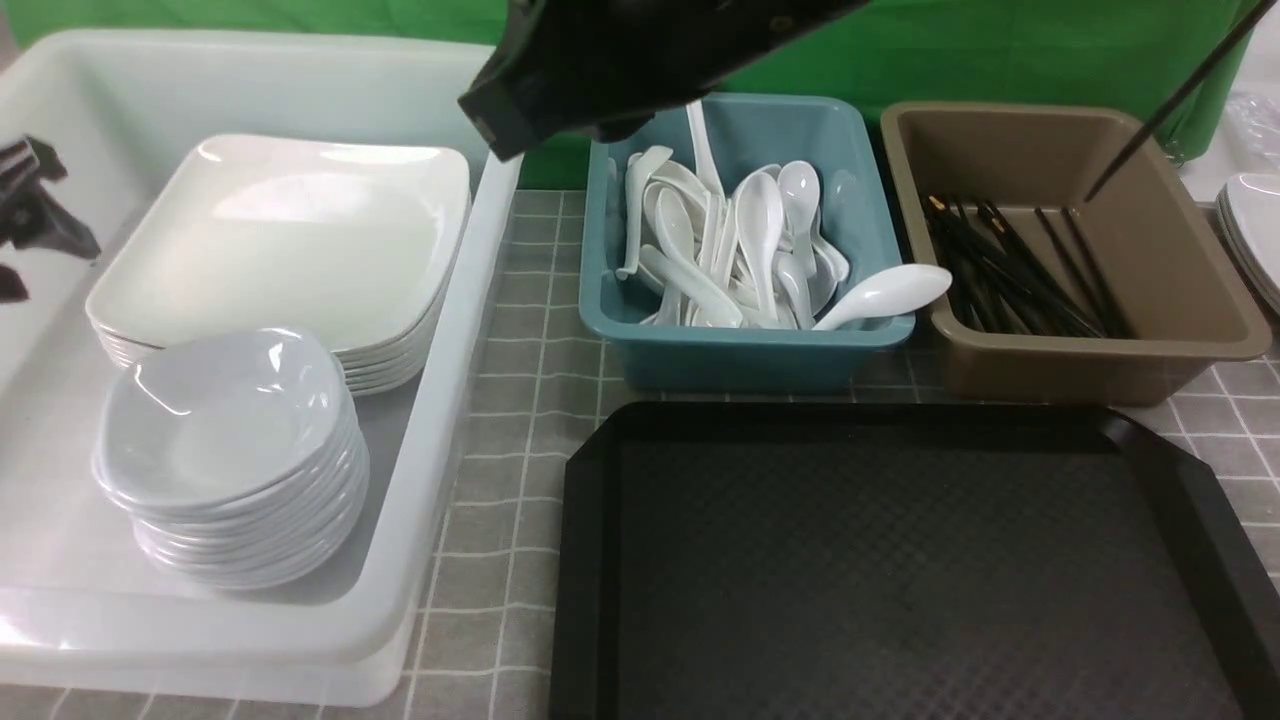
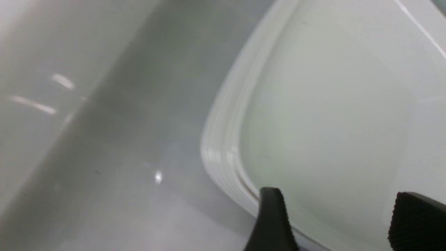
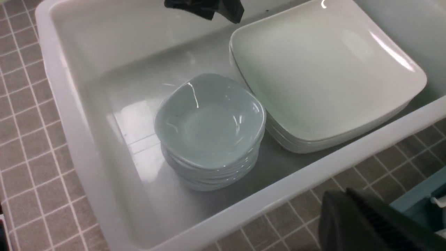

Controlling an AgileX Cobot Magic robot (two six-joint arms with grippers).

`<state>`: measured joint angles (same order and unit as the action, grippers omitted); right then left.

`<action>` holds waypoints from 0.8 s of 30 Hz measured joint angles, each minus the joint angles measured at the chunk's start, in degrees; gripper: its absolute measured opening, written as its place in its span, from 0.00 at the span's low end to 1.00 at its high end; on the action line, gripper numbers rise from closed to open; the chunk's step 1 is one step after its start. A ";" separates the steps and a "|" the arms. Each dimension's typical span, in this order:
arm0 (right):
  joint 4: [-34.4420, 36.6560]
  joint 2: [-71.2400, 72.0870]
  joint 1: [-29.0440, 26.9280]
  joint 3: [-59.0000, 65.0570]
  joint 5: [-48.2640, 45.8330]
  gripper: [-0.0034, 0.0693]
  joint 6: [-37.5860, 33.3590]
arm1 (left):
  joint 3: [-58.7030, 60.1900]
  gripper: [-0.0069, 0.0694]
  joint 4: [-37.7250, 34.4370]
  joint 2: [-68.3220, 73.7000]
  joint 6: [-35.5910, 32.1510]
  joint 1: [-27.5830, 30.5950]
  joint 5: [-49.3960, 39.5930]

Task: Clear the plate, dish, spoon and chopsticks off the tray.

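Note:
The black tray (image 1: 900,560) shows only its bare textured surface. The plate (image 1: 290,230) tops a stack in the white tub (image 1: 455,330). My left gripper (image 2: 339,209) is open at the plate's (image 2: 331,104) edge and holds nothing; its fingers (image 1: 30,215) show at the far left. The dish (image 1: 225,410) tops a stack beside the plates. Spoons fill the teal tub (image 1: 745,345), one spoon (image 1: 880,292) resting on its rim. Chopsticks (image 1: 1020,265) lie in the brown tub (image 1: 1100,360). My right gripper (image 3: 352,209) is shut and empty above the tiled cloth.
A thin black stick (image 1: 1170,100) slants over the brown tub's far corner. More white plates (image 1: 1255,230) sit at the right edge. The right arm (image 1: 620,60) hangs over the gap between the white and teal tubs. A green backdrop closes the far side.

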<state>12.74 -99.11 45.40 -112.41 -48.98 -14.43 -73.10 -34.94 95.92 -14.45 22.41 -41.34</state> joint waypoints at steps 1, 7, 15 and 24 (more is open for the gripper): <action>-0.63 0.53 0.00 0.00 -0.05 0.10 0.50 | -0.10 0.59 -0.87 -1.49 -1.35 -0.59 -1.72; -10.61 5.09 -0.11 0.00 -0.73 0.09 6.76 | -0.13 0.17 -3.05 -12.29 -8.42 -12.18 -10.06; -18.63 15.37 -0.06 0.56 3.02 0.09 11.65 | -0.13 0.09 1.13 -29.06 -10.32 -35.23 -11.66; -35.80 36.35 -0.06 21.58 11.25 0.09 23.89 | 9.12 0.09 14.89 -49.92 1.81 -47.08 -6.37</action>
<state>-23.07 -62.76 45.34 -90.83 -37.73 9.45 -63.98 -20.05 46.00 -12.65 -24.66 -47.70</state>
